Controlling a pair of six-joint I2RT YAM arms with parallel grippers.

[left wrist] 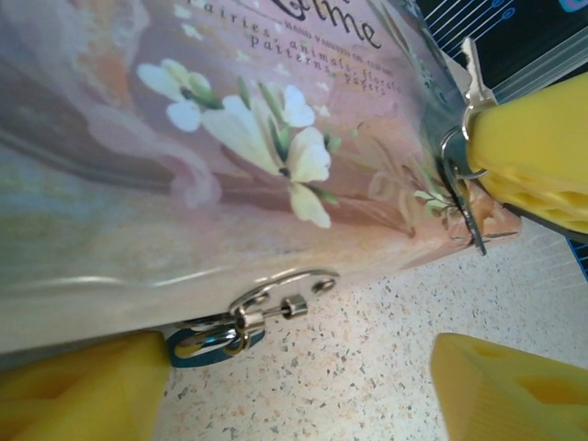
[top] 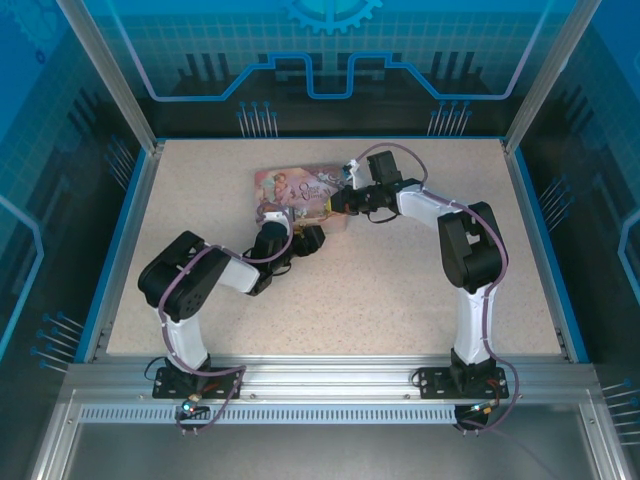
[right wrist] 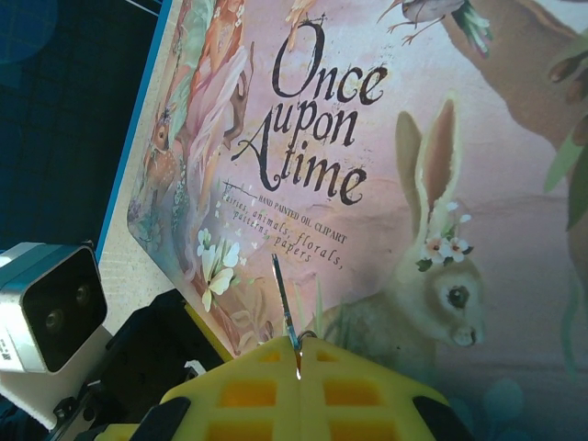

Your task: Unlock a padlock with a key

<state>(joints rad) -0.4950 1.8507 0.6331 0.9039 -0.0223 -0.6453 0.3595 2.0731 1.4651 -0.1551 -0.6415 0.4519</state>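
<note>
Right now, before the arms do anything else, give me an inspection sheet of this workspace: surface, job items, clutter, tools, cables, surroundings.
Surface: speckled beige table with blue edging.
Job's things: padlock sits at the clasp on the pink tin; key is pinched in the right tool, blade pointing out over the lid.
Clutter: nothing seen.
Grippers: left tool open, one finger right beside the padlock; right tool shut on the key.
Cables: purple leads run along both arms; no snag seen.
Surroundings: blue translucent enclosure panels and an aluminium frame.
</note>
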